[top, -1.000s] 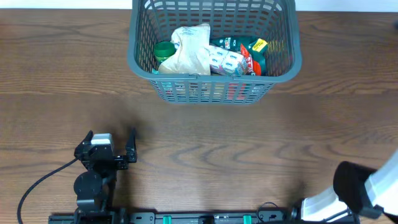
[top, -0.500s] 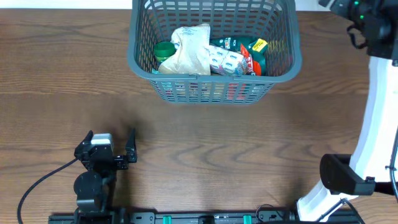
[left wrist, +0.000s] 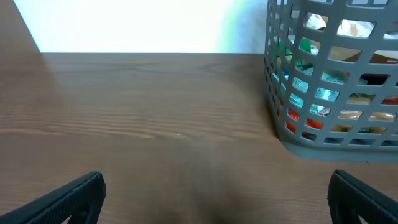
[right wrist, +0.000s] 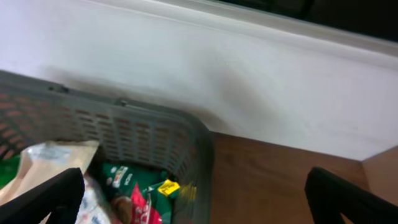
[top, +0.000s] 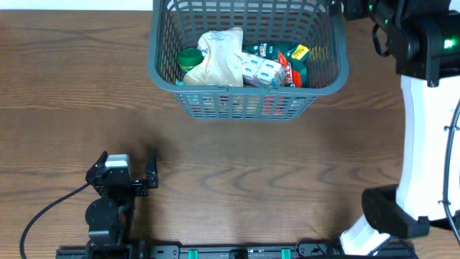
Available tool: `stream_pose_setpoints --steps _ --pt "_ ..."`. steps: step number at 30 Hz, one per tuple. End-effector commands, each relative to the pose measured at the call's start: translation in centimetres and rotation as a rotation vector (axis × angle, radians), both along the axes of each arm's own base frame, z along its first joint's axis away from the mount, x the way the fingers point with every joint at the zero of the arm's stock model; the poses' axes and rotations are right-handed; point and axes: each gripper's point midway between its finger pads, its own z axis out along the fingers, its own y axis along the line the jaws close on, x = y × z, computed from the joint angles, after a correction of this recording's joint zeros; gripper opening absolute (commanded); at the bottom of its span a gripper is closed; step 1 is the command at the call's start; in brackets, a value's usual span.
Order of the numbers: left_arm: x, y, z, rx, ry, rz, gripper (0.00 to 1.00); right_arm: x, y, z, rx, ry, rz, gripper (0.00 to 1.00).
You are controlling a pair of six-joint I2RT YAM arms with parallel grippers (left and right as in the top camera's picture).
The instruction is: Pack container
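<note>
Right gripper [right wrist: 198,194] just swung from lower right to upper right, spread and empty, by the upper-right corner of the container [top: 155,66], already holding packets [top: 260,69] — left gripper [top: 129,160] spread, lower left — packing looks nearly finished.

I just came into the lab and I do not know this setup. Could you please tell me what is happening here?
Two robot arms are packing a grey basket that stands on a wooden table. It already holds several items, among them a crumpled beige bag, a green packet and something with a green lid. The right end effector hangs by the basket's far right corner, open and empty. The left end effector is low over the table, apart from the basket, also open and holding nothing.
</note>
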Motion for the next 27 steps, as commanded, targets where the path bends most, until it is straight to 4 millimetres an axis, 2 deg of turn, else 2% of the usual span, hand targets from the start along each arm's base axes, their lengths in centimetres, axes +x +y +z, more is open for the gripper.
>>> stream_pose_setpoints --steps 1,6,11,17,27 --pt "0.0 0.1 -1.2 -0.006 0.023 0.011 0.99 -2.5 0.6 2.3 -0.017 -0.058 0.063 0.99" --pt "0.0 0.1 -1.2 -0.006 0.023 0.011 0.98 -5.3 0.5 3.1 0.000 -0.112 0.081 0.99" --pt "0.0 0.1 -1.2 -0.006 0.023 0.011 0.99 -8.5 -0.3 2.4 -0.005 -0.148 0.078 0.99" --pt "0.0 0.1 -1.2 -0.006 0.023 0.011 0.99 -12.6 -2.1 0.1 0.000 -0.191 0.047 0.99" --pt "0.0 0.1 -1.2 -0.006 0.024 0.011 0.99 -18.7 -4.3 -6.0 -0.001 -0.229 -0.002 0.99"
